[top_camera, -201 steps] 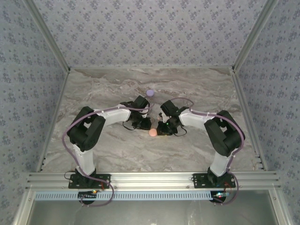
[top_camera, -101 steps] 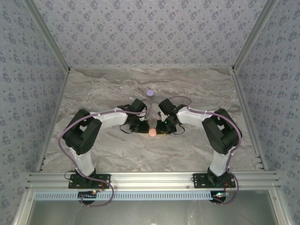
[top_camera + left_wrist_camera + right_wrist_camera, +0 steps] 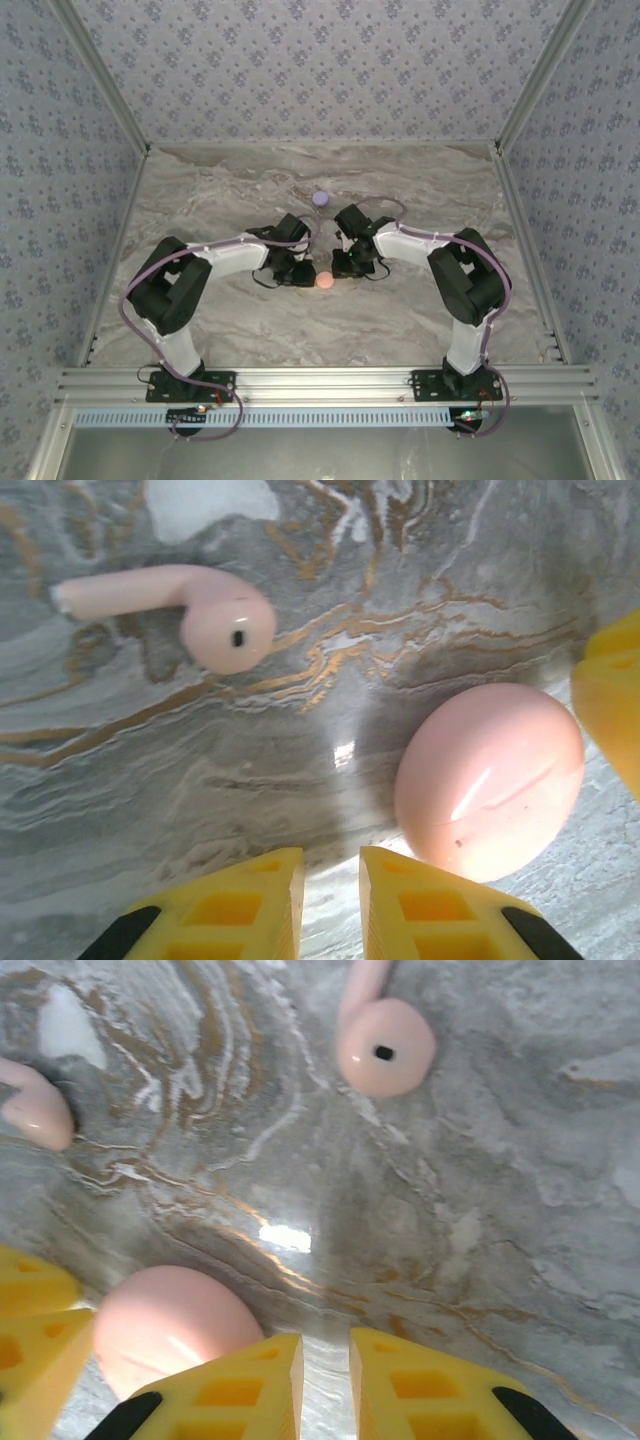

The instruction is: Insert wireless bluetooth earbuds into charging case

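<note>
Left gripper (image 3: 332,865): jaws closed to a sliver, empty, just beside pink charging case (image 3: 490,780).
Right gripper (image 3: 327,1350): jaws pinched close, empty.
Pink earbud (image 3: 215,620): lying on marble tabletop (image 3: 150,780).

Case (image 3: 325,282) btwn L fingers (image 3: 225,915) & R fingers (image 3: 430,1390), earbud (image 3: 200,615) just beside, 2nd case (image 3: 320,198) behind.

I could read no text, label, brand or number in any of my views. The pink charging case (image 3: 490,780) carried no legible marking. The pink earbud (image 3: 222,625) lying near it on the marbled table (image 3: 150,780) showed just one small dark dot, which was no letter or digit.
</note>
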